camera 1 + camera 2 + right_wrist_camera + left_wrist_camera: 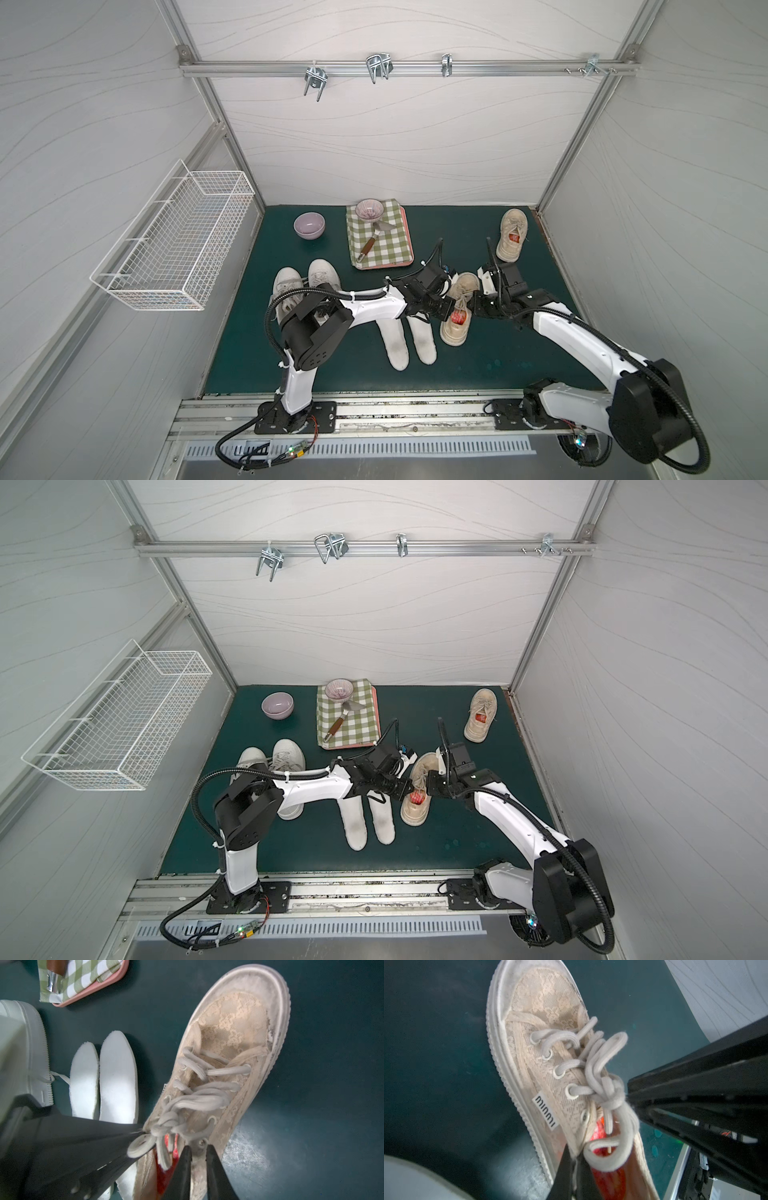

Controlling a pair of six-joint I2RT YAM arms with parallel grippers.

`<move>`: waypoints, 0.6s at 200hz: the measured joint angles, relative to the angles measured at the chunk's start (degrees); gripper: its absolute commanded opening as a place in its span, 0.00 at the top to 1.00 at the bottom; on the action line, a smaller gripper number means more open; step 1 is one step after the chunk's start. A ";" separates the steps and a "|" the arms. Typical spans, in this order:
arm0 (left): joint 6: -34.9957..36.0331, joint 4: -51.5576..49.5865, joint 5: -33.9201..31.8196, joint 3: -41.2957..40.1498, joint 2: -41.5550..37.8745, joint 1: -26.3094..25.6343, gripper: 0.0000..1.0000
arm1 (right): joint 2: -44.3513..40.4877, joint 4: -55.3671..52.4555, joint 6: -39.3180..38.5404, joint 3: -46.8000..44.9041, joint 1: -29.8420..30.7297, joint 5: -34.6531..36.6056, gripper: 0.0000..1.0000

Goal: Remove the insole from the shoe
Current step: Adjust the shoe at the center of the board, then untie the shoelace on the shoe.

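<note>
On the green mat [498, 353], the left jaws pinch the lacy beige shoe [453, 333].

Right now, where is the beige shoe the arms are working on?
In both top views the beige shoe lies on the green mat, right of centre, beside the white insoles, with the left gripper and right gripper at its opening.

Left gripper [574, 1157] pinched shut; right gripper [198, 1147] part open, jaws slightly apart; both point inward.
</note>
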 measured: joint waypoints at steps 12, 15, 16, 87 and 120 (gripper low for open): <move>0.00 0.02 0.24 0.00 0.00 0.00 1.00 | 0.35 0.28 -0.04 0.00 0.20 -0.48 0.75; 0.00 0.02 0.31 0.02 0.00 0.00 1.00 | 0.39 0.44 0.07 0.00 0.20 -0.76 0.75; 0.00 0.02 0.33 0.00 0.00 0.00 1.00 | 0.42 0.46 0.04 0.00 0.20 -0.81 0.74; 0.00 0.04 1.44 0.00 0.00 0.00 1.00 | -0.63 2.27 0.31 0.15 0.26 -4.94 0.66; 0.00 0.09 2.38 0.00 0.00 0.00 1.00 | -0.70 2.51 0.28 1.53 0.26 -5.07 0.66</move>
